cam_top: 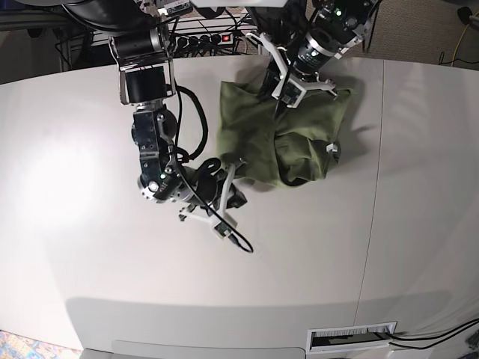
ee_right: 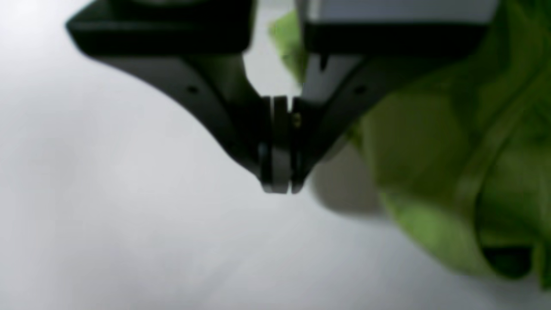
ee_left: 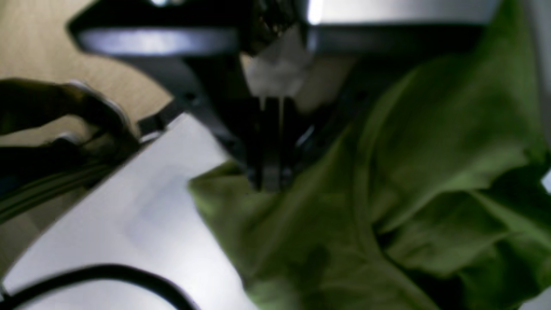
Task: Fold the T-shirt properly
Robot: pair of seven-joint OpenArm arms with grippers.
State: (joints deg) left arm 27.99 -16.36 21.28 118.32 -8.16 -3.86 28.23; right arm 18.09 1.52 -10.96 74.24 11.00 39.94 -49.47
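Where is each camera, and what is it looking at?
Left wrist: on the left arm, looking past its shut fingers at the T-shirt.
Right wrist: on the right arm, looking past its shut fingers at the table.
Base: high above, looking down; both arms show.
All share the T-shirt.

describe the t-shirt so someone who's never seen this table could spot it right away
Start at the big white table and look to its far side, between the two arms. The T-shirt lies there crumpled, partly bunched on itself. It is the only cloth in view: plain olive green with no print, soft and wrinkled against black arms and pale tabletop.
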